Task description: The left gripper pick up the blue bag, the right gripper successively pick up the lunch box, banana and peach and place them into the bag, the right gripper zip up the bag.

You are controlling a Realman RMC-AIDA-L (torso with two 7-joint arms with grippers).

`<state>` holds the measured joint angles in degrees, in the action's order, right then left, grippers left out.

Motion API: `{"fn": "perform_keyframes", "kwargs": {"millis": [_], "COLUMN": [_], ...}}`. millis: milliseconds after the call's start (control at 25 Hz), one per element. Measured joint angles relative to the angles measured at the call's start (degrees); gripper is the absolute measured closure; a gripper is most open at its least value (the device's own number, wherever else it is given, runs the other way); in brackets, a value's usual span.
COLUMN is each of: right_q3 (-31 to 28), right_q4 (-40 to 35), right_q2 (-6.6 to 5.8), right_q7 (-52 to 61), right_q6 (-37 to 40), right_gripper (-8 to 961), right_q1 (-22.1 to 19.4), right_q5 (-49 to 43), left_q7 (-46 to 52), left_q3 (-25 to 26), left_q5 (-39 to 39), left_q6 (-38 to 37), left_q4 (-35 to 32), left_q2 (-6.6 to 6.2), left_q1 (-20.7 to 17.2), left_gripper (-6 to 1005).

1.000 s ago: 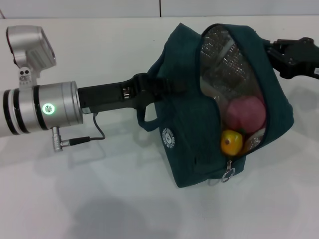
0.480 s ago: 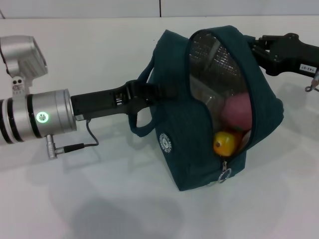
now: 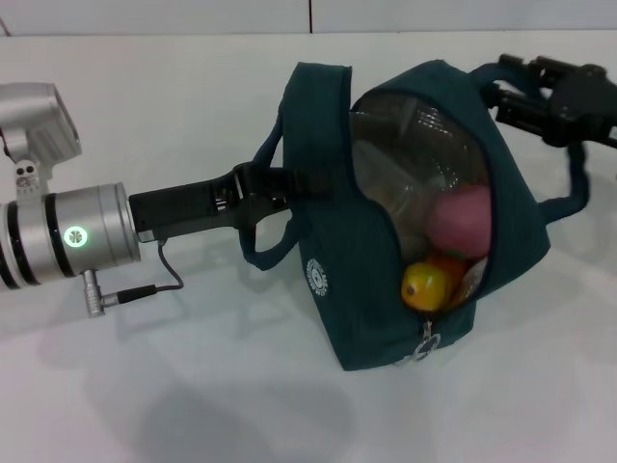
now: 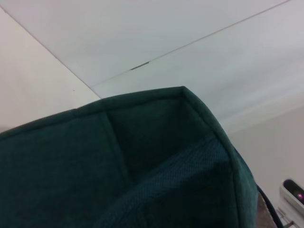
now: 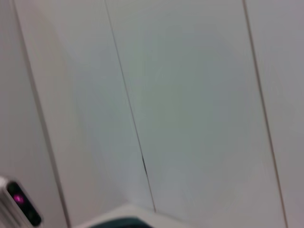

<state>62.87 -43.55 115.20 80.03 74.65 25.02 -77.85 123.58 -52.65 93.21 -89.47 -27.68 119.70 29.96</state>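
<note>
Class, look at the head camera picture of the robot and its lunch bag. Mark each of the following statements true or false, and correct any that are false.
1. The blue bag is zipped fully shut. False: its front gapes open, showing the silver lining.
2. A peach lies inside the bag. True.
3. The banana lies on the table beside the bag. False: its yellow end shows inside the opening.
4. The left gripper is at the bag's handle side. True.
5. The right gripper is near the zipper pull. False: it is up at the bag's top far corner.
</note>
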Motion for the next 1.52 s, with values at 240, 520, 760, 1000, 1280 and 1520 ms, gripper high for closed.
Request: {"fn": "perform_keyframes", "kwargs": {"millis": [240, 520, 760, 1000, 1280, 1520], "right_q3": [-7.8, -9.0, -8.8, -8.4, -8.0, -8.8], "right_q4": [2.2, 2.2, 2.9, 4.9, 5.6, 5.1], "right_q2": [-0.13, -0.79, -0.67, -0.08, -0.24, -0.24], "right_q7": [-4.4, -4.6, -4.3, -4.3, -4.3, -5.2], "right_q6": [9.2, 9.5, 6.3, 4.2, 6.4, 12.4], "right_gripper": [372, 154, 114, 113, 113, 114], "right_q1": [-1.0, -2.5, -2.4, -1.8, -2.7, -3.9], "right_q5": [0.9, 0.4, -3.4, -6.5, -7.3, -6.5], "left_q7": [0.0, 0.0, 0.0, 0.0, 0.0, 0.0], "left_q3": [0.0, 0.0, 0.0, 0.0, 0.0, 0.0], "left_q5": [0.0, 0.0, -0.3, -0.4, -1.0, -1.2], "left_q6": [0.3, 0.8, 0.9, 1.2, 1.3, 1.3], "left_q4": [0.0, 0.0, 0.0, 0.3, 0.3, 0.3], "left_q2": [0.00, 0.00, 0.02, 0.16, 0.18, 0.18], "left_q1": [0.0, 0.1, 0.4, 0.6, 0.6, 0.6], "left_gripper": [948, 947, 947, 947, 947, 946]}}
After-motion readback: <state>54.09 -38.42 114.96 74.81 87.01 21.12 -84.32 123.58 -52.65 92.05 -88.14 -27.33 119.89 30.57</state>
